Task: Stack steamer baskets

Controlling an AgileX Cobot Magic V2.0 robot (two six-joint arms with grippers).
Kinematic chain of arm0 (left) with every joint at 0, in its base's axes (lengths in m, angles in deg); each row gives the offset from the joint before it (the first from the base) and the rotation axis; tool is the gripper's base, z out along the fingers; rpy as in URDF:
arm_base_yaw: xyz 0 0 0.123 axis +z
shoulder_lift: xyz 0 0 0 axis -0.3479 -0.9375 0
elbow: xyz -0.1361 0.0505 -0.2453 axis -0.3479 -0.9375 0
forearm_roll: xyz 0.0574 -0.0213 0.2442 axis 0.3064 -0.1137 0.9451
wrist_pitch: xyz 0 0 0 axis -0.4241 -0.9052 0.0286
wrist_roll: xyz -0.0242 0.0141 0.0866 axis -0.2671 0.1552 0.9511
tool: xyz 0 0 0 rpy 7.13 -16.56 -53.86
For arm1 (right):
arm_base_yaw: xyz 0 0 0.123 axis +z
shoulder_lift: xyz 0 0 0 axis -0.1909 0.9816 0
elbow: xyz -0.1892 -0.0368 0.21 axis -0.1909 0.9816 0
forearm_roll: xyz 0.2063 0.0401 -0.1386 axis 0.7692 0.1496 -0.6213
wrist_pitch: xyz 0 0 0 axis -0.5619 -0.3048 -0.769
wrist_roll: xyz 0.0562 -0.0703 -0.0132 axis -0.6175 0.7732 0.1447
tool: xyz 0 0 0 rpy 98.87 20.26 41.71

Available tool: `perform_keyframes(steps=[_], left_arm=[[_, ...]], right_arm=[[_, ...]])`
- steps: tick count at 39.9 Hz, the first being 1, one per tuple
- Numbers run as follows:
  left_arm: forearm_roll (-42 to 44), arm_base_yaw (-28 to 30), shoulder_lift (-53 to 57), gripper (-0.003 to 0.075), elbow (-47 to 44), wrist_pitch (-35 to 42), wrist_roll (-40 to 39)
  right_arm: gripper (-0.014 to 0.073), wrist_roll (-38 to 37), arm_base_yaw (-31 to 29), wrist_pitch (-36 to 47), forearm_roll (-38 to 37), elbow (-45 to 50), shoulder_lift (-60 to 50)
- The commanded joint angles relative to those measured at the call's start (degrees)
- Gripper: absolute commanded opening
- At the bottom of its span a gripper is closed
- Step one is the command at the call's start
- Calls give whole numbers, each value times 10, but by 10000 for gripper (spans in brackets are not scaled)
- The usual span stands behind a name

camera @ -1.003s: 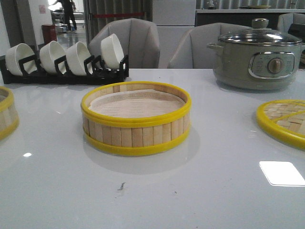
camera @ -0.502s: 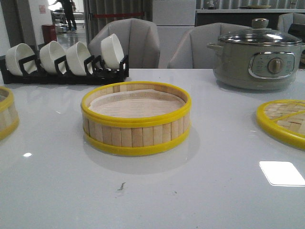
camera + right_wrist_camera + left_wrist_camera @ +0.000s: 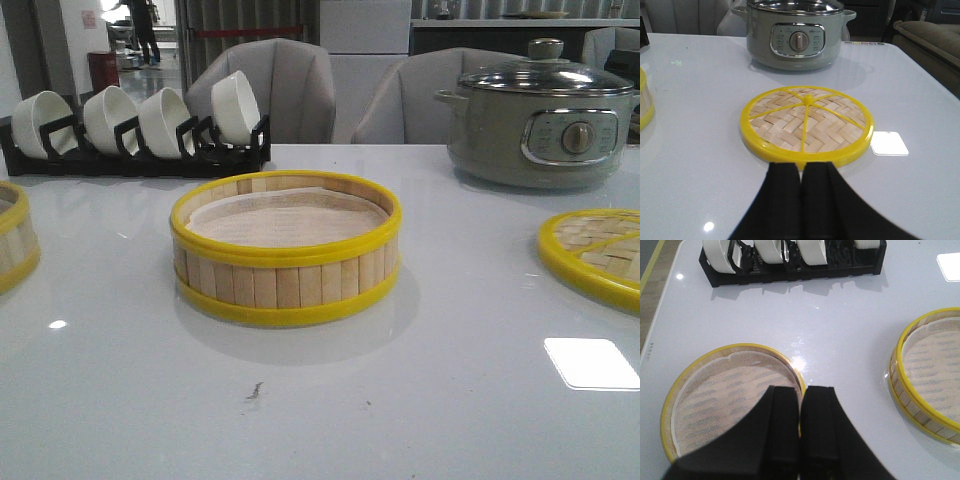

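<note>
You have two steamer baskets on the white table [image 3: 450,400]: the middle basket [image 3: 286,250] at the centre of the front view, and the left basket [image 3: 15,235] cut off at that view's left edge. There is one woven lid [image 3: 595,255] lying flat at the right, one grey-green pot [image 3: 540,120] behind it, and a black rack [image 3: 140,155] holding four white bowls [image 3: 165,120] at the back left.

Nothing on the table has shifted since the earlier front pictures; baskets, lid, pot and rack sit exactly where they were.

Neither arm shows in the front view, so you need the wrist cameras for them. The left gripper [image 3: 801,395] hangs over the near rim of the left basket, its black fingers pressed together with nothing between them. The right gripper [image 3: 801,170] sits just short of the lid's yellow rim, fingers likewise together and empty. The left wrist view also shows you most of the left basket, with its pale liner.
</note>
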Motion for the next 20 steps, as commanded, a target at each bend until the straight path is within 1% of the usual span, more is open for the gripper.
perform_keyframes(steps=[1, 13, 15, 17, 20], left_arm=[[0, -2, 9, 85, 20, 41, -1], [0, -2, 9, 85, 20, 41, -1], [0, -2, 9, 85, 20, 41, -1], [0, -2, 9, 85, 20, 43, -1], [2, -2, 9, 85, 20, 50, -1]], right_arm=[[36, 0, -4, 50, -2, -8, -12], [36, 0, -4, 67, -2, -8, -12], [36, -2, -4, 103, 1, -9, -12], [36, -3, -3, 169, 3, -9, -12], [36, -14, -3, 235, 3, -20, -12]])
